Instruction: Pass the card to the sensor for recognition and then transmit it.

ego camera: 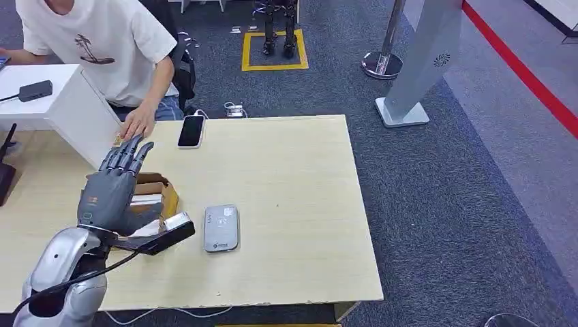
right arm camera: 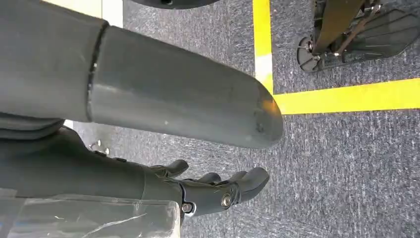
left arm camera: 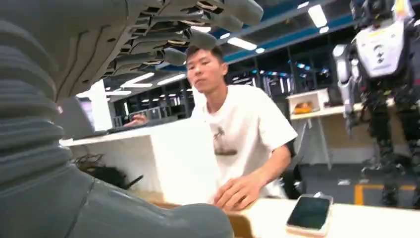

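The left hand (ego camera: 112,187) is stretched out flat over the left part of the wooden table (ego camera: 293,170), its fingers (ego camera: 129,154) straight and slightly apart, pointing to the far edge. I see nothing held between them. Under the palm sits a small cardboard box (ego camera: 155,193) with white cards inside, but I cannot tell if the hand touches it. Fixed to the wrist, toward the near edge, is a dark device with a light face (ego camera: 172,230), and right of it, well apart from the hand, lies a flat grey card reader (ego camera: 221,227). At the far edge a person's hand (ego camera: 138,122) rests on the table, very near the robot's fingertips, next to a black phone (ego camera: 191,131). The right hand (right arm camera: 218,191) hangs over grey carpet (right arm camera: 346,163) beside a yellow floor line (right arm camera: 346,95), fingers loosely apart and holding nothing.
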Tool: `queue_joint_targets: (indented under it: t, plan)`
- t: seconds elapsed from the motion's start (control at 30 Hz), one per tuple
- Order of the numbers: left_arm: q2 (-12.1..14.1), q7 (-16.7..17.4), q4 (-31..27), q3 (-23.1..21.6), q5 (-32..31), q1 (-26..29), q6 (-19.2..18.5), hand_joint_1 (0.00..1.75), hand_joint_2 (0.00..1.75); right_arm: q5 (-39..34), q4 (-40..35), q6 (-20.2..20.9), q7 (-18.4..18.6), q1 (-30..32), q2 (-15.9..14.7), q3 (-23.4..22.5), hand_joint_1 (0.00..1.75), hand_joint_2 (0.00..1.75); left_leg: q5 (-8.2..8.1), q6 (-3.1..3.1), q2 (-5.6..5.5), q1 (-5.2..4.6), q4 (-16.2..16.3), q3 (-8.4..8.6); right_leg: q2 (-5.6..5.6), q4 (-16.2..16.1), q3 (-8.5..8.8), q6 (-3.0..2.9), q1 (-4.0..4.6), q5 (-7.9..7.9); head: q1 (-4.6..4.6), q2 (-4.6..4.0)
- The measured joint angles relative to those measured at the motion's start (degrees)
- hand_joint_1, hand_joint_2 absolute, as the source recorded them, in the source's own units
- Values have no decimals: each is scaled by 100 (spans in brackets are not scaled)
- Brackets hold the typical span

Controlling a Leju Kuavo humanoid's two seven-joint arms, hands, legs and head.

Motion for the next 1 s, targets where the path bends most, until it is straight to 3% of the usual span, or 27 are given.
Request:
queue_joint_targets:
  t: [0.47,1.0]
  plan:
    - [745,85,0,9,1136,527,-332,0,175,41,0,42,-15,5,0,0,0,0,-1,0,3,0,-2,0,2,0,1,1,0,-1,-2,0]
    - [1241,273,-171,155,1344,1298,-365,0,175,186,0,57,-17,4,0,0,0,0,-1,-1,0,0,-3,-1,-1,0,1,1,0,-2,2,0]
